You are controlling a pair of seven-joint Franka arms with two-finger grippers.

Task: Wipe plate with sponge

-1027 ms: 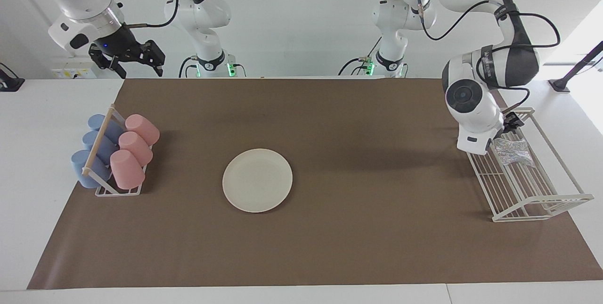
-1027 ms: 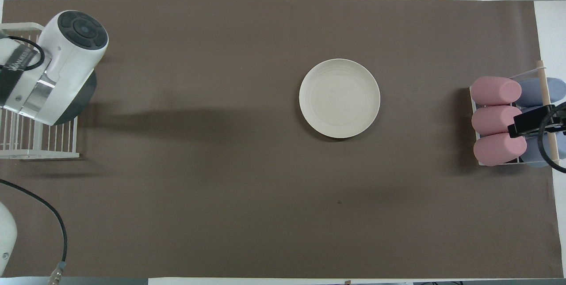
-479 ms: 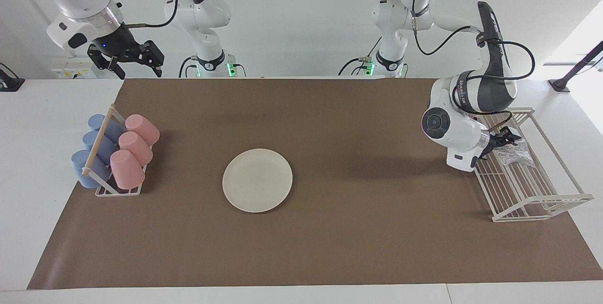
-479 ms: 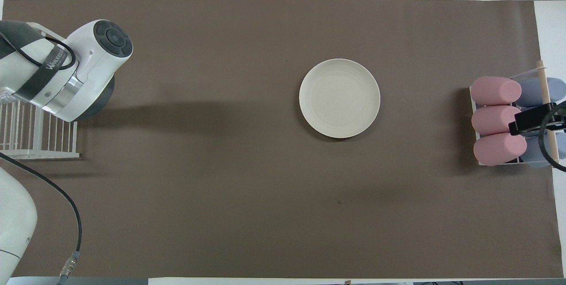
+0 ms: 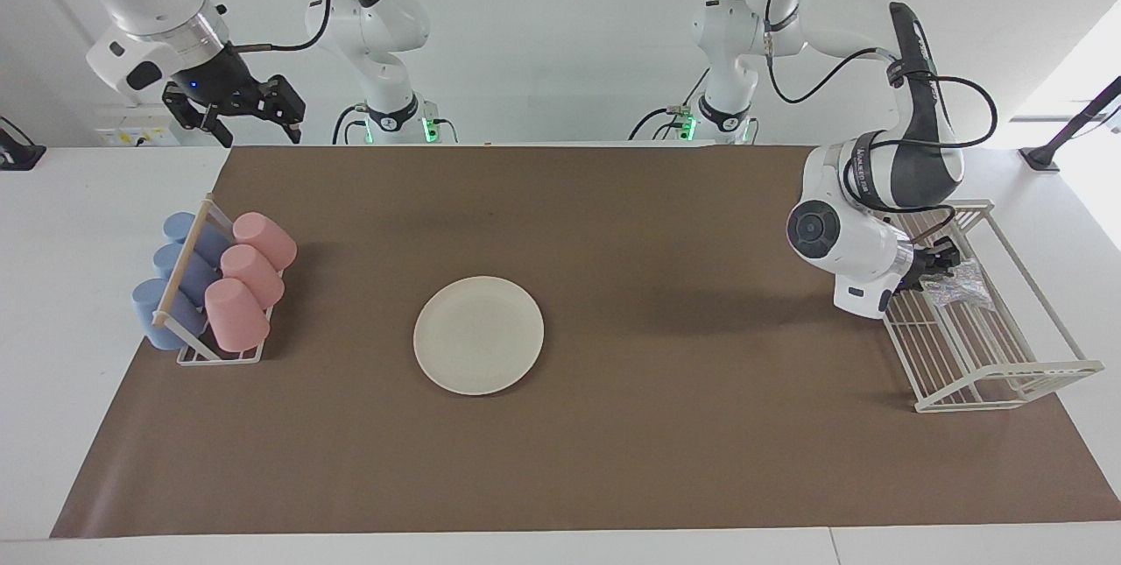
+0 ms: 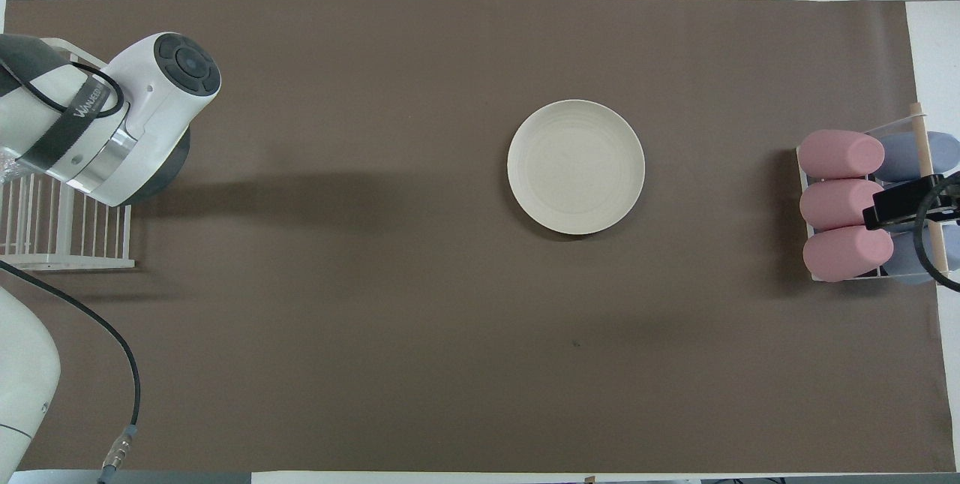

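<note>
The cream-white plate lies flat on the brown mat near the table's middle; it also shows in the overhead view. The silvery crinkled sponge lies in the white wire rack at the left arm's end of the table. My left gripper is down at the rack, at the sponge's edge on the plate's side. In the overhead view the left arm's wrist hides that gripper and part of the sponge. My right gripper is open and empty, waiting high above the cup rack.
A rack of pink cups and blue cups lying on their sides stands at the right arm's end of the table. Part of the right gripper shows over it in the overhead view. The wire rack stands at the mat's edge.
The left arm's wrist swung toward the plate's side of the rack and its gripper came down to the sponge, which now looks more bunched. The right arm hardly moved.
</note>
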